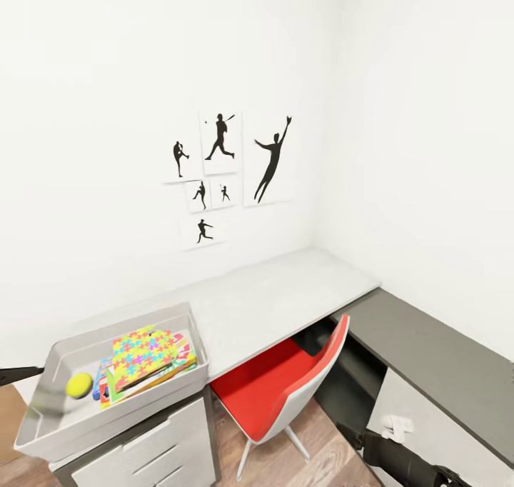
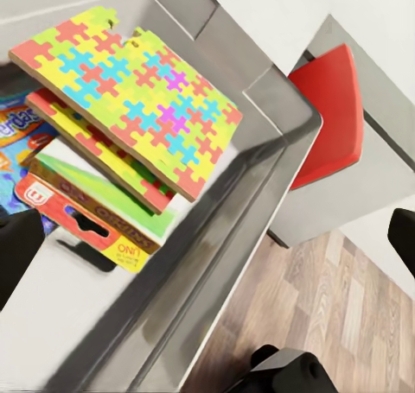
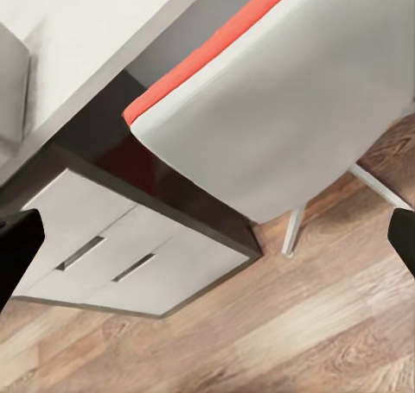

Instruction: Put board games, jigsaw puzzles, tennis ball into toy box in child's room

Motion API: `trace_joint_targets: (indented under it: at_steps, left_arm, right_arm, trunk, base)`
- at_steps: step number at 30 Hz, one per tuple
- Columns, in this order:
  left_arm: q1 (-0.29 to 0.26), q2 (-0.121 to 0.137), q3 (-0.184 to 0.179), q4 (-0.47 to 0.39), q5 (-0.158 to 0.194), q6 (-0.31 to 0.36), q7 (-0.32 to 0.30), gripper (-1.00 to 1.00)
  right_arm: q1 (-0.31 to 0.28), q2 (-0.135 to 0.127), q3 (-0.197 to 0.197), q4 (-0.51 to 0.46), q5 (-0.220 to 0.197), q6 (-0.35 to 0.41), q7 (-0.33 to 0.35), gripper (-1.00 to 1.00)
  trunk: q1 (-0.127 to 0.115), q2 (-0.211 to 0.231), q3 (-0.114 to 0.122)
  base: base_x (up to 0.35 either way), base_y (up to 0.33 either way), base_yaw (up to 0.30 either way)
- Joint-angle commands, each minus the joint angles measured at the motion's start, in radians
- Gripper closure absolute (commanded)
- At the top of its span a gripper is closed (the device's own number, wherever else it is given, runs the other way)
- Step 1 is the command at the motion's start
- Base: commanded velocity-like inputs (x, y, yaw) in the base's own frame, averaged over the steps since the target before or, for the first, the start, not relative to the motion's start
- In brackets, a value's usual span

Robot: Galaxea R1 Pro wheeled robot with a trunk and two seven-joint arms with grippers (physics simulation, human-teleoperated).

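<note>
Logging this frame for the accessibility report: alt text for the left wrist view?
Two multicoloured jigsaw-patterned slabs lie stacked over a green-yellow-red printed game box inside a shallow light-grey bin. Beyond the bin's rim are a red chair seat and wood-plank floor.

Toy box – shallow light-grey bin w/ flared sides, sits at the near-left end of the light-grey table, above the white drawers. Inside: tennis ball, yellow-green, on the bin floor beside the stack. Two jigsaw puzzles – thin, mostly yellow slabs – lie tilted on top, overlapping. Under them a green-yellow-red board game, and a blue one partly hidden.
</note>
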Motion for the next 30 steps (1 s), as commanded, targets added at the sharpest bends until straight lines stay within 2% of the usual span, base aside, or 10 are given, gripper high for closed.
trace_joint_targets:
  at_steps: [1, 18, 30]
  left_arm:
    - [-0.001, 0.000, 0.005, 0.000, -0.006, 0.010, -0.004, -1.00]
    - [-0.001, 0.022, 0.006, -0.003, -0.003, 0.011, -0.004, -1.00]
    - [-0.001, 0.027, 0.006, -0.005, -0.003, 0.016, -0.004, -1.00]
  right_arm:
    - [-0.001, 0.000, -0.001, -0.001, -0.007, 0.007, 0.002, -1.00]
    - [-0.001, -0.001, -0.007, 0.028, -0.010, -0.005, 0.004, -1.00]
    - [-0.001, -0.002, -0.010, 0.063, -0.034, -0.020, 0.018, -1.00]
  trunk:
    - [0.001, -0.002, -0.002]
    - [0.001, -0.002, 0.009]
    - [0.001, -0.002, 0.020]
  base:
    - [-0.054, 0.110, -0.099]
    - [-0.012, 0.024, -0.220]
    - [-0.056, 0.001, -0.254]
